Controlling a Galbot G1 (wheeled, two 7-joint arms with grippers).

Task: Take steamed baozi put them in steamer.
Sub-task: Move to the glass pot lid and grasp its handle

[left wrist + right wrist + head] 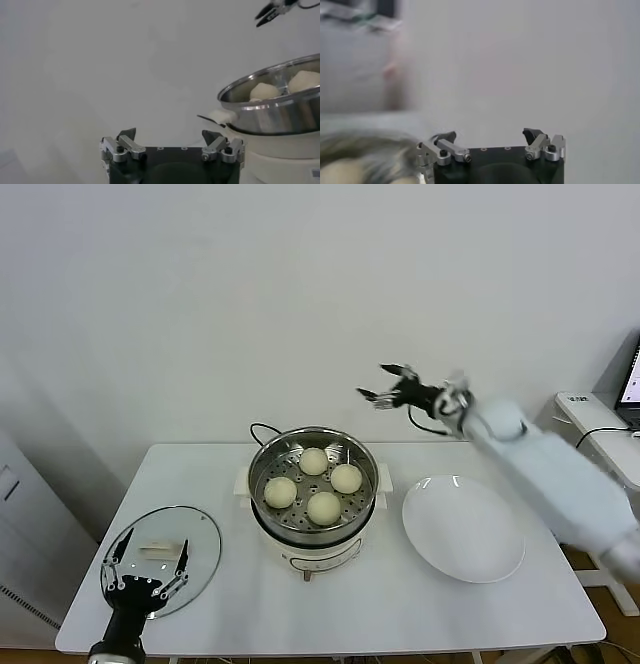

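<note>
The steamer [313, 529] is a shiny steel pot on a white base at the table's middle. Several cream-white baozi [324, 507] lie on its perforated tray. In the left wrist view the steamer [272, 117] shows with two baozi [263, 90] above its rim. My right gripper [388, 391] is open and empty, raised high behind the steamer and to its right; it also shows far off in the left wrist view [270, 12]. My left gripper [146, 561] is open and empty, raised at the table's front left over the glass lid. In its own wrist view the right gripper [490, 134] faces the wall.
A flat white plate [463, 527] lies right of the steamer. A round glass lid [195, 534] lies at the front left. A black cord [262, 427] runs behind the pot. A side table with devices [600, 419] stands at the far right.
</note>
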